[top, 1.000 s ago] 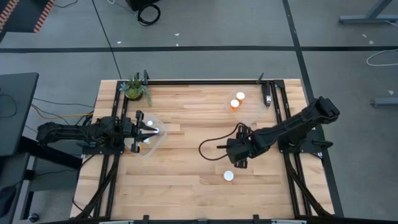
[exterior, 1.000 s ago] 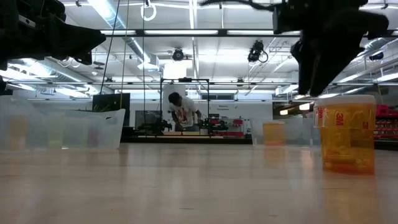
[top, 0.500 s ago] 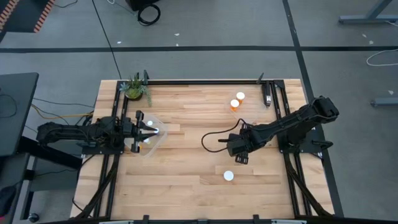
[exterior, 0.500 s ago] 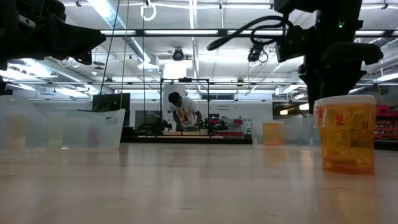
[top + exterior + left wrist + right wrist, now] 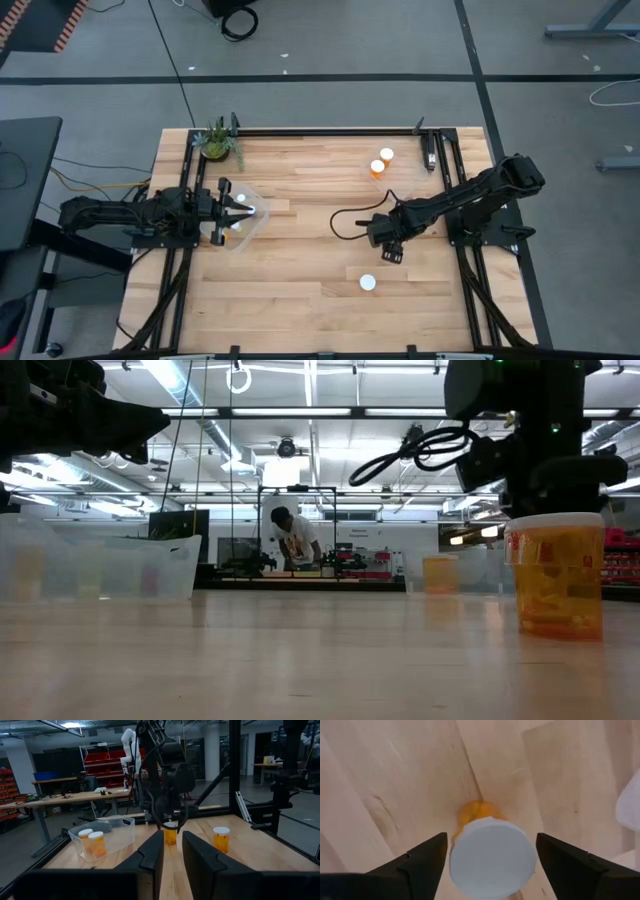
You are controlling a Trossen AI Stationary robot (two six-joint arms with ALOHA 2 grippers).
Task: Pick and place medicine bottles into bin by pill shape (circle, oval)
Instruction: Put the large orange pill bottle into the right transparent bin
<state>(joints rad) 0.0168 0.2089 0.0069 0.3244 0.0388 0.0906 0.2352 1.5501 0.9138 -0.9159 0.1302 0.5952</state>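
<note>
My right gripper [image 5: 391,250] is over the middle right of the table, fingers pointing down, open around a small amber medicine bottle [image 5: 492,855] with a white cap. The bottle also shows under this gripper in the left wrist view [image 5: 170,836]. A second bottle [image 5: 368,283] stands on its base nearer the front edge and looms large in the low view [image 5: 555,575]. Two bottles [image 5: 381,161] stand in a clear bin [image 5: 400,180] at the far right. At least three more [image 5: 238,210] are in a clear bin [image 5: 250,225] at the left. My left gripper [image 5: 172,840] waits over that bin, open by a narrow gap. My right gripper has the bottle's white cap [image 5: 462,862] between its two fingers [image 5: 422,862], one on each side of the rim. The fingers come from above, pointing down. The bottle is upright below them, its base on the table.
A small potted plant [image 5: 217,142] stands at the far left corner. A black frame rail [image 5: 330,131] runs along the far edge, and rails run down both sides. Bare wood lies between the two bins. A person [image 5: 292,538] is in the room far behind the table.
My right gripper has moved a little toward the table's right edge, still pointing down, and its cable loop has swung along with it.
</note>
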